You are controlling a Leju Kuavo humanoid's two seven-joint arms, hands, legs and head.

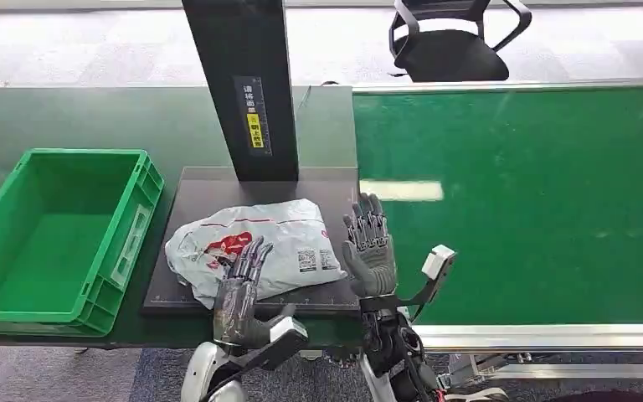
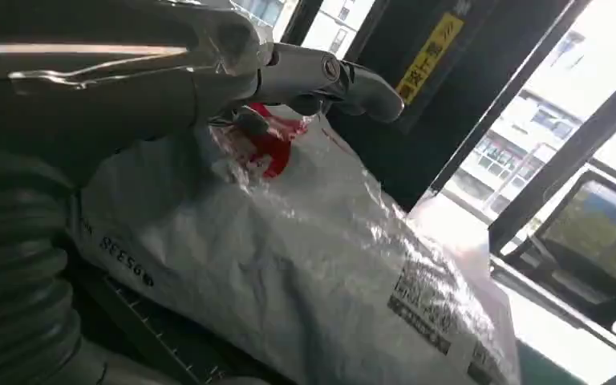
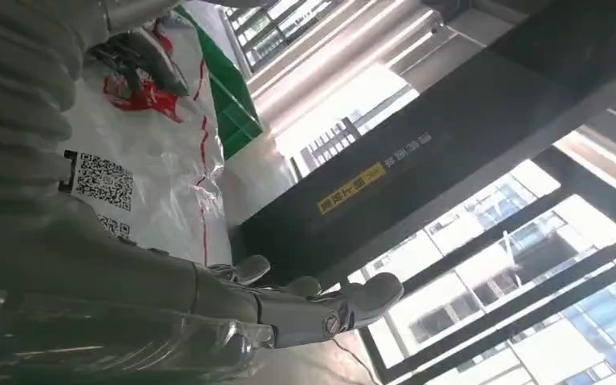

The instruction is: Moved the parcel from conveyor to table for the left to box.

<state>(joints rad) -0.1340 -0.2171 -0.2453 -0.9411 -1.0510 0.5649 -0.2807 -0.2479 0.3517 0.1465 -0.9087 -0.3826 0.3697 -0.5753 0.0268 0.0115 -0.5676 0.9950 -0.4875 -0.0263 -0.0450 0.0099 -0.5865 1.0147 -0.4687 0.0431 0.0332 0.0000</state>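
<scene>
Soft, crinkly white poly mailer (image 1: 255, 244) on black scanner plate (image 1: 186, 188); left hand (image 1: 243, 289) hovers at near edge, not gripping; right hand (image 1: 368, 243) released beside; prob. light, slippery; grab bunched middle.

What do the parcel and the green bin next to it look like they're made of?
The parcel looks like a soft white plastic mailer bag: it is crinkled, glossy and slumped, with printed red marks and stuck-on code labels. The green bin looks like rigid moulded plastic, going by its uniform colour, ribbed rim and cut-out handle. What is inside the parcel cannot be told.

Dark table (image 1: 67, 117) bears green crate (image 1: 59, 239), black platform (image 1: 209, 180).
</scene>
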